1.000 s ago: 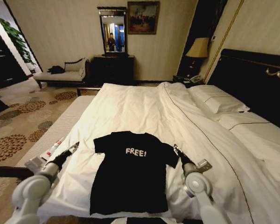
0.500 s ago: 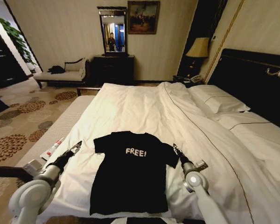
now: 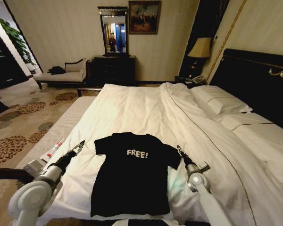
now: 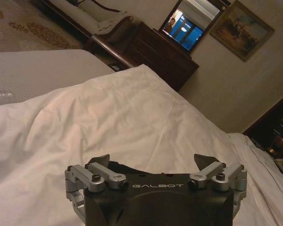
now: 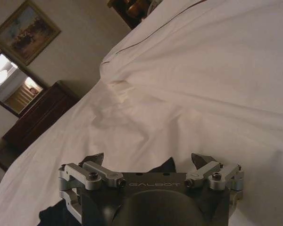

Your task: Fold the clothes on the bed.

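Note:
The clothes are one black T-shirt [image 3: 131, 179] with white "FREE!" lettering. It lies flat, chest up, near the front edge of the bed [image 3: 141, 108], on the white duvet. My left gripper [image 3: 79, 145] rests open just outside the shirt's left sleeve, apart from the cloth. My right gripper [image 3: 179, 150] is open at the tip of the right sleeve. In the left wrist view the left gripper [image 4: 153, 161] spreads over bare duvet. In the right wrist view the right gripper [image 5: 148, 158] has a dark bit of sleeve [image 5: 163, 165] between its fingers.
White pillows [image 3: 220, 100] lie against the dark headboard [image 3: 259, 77] at the right. A bench with a bottle [image 3: 54, 149] runs along the bed's left side. Farther back stand a chaise longue [image 3: 63, 75], a dresser with mirror [image 3: 114, 69] and a lamp [image 3: 201, 49].
My left gripper has crept a little forward along the shirt's left side. The right gripper has come down by the right sleeve. The shirt lies as before.

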{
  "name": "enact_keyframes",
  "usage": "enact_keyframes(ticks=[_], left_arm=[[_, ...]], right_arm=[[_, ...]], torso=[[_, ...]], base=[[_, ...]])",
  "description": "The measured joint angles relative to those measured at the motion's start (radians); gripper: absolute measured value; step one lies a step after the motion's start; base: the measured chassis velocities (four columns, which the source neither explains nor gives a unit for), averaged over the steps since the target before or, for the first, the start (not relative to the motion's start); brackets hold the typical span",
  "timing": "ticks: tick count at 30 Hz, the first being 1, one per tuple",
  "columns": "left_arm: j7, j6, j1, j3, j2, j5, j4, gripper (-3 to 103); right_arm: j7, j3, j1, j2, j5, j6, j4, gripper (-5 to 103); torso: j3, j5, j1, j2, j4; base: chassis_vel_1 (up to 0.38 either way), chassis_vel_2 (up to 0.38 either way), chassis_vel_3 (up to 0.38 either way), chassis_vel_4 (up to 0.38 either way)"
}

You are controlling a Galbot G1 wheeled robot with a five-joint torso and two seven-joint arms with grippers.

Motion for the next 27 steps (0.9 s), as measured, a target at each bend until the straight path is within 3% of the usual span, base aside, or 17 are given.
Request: enact_keyframes(ticks=[6,9,12,14,16,17,18,20,27], left_arm=[[-0.004,0.001,0.002,-0.001,-0.001,0.0,-0.006,100],[-0.007,0.002,0.004,-0.006,0.001,0.0,-0.014,100],[-0.008,0.003,0.008,-0.011,0.002,0.0,-0.022,100],[-0.009,0.003,0.012,-0.013,0.002,0.0,-0.026,100],[-0.009,0.003,0.014,-0.015,0.0,0.0,-0.028,100],[-0.009,0.003,0.017,-0.015,-0.002,0.0,-0.031,100],[-0.009,0.004,0.017,-0.015,-0.004,0.0,-0.031,100],[-0.01,0.004,0.018,-0.014,-0.009,0.002,-0.034,100],[-0.012,0.004,0.016,-0.01,-0.017,0.0,-0.035,100]], right_arm=[[0.004,0.001,-0.004,0.007,0.009,0.008,-0.002,97],[0.01,-0.004,-0.005,0.018,0.009,0.007,-0.004,83],[0.013,-0.007,-0.005,0.023,0.008,0.005,-0.008,78],[0.013,-0.007,-0.005,0.024,0.008,0.004,-0.01,67],[0.013,-0.007,-0.006,0.023,0.007,0.004,-0.011,67],[0.015,-0.007,-0.008,0.022,0.006,0.004,-0.014,56],[0.016,-0.006,-0.008,0.022,0.005,0.003,-0.015,56],[0.02,-0.005,-0.01,0.02,0.001,0.003,-0.018,45],[0.024,-0.004,-0.014,0.019,-0.011,0.003,-0.018,24]], torso=[[0.0,0.0,0.0,0.0,0.0],[0.0,0.0,0.0,0.0,0.0001],[0.0,0.0,0.0,0.0,0.0001],[0.0,0.0,0.0,0.0,0.0001],[0.0,0.0,0.0,0.0,0.0001],[0.0,0.0001,0.0,0.0,0.0],[0.0,0.0,0.0,0.0,0.0],[0.0,0.0,0.0,0.0,0.0001],[0.0,0.0001,0.0,0.0,0.0001]], base=[[0.0,0.0,0.0,0.0],[0.0,0.0,0.0,0.0],[0.0,0.0,0.0,0.0],[0.0,0.0,0.0,0.0],[0.0,0.0,0.0,0.0],[0.0,0.0,0.0,0.0],[0.0,0.0,0.0,0.0],[0.0,0.0,0.0,0.0],[0.0,0.0,0.0,0.0]])
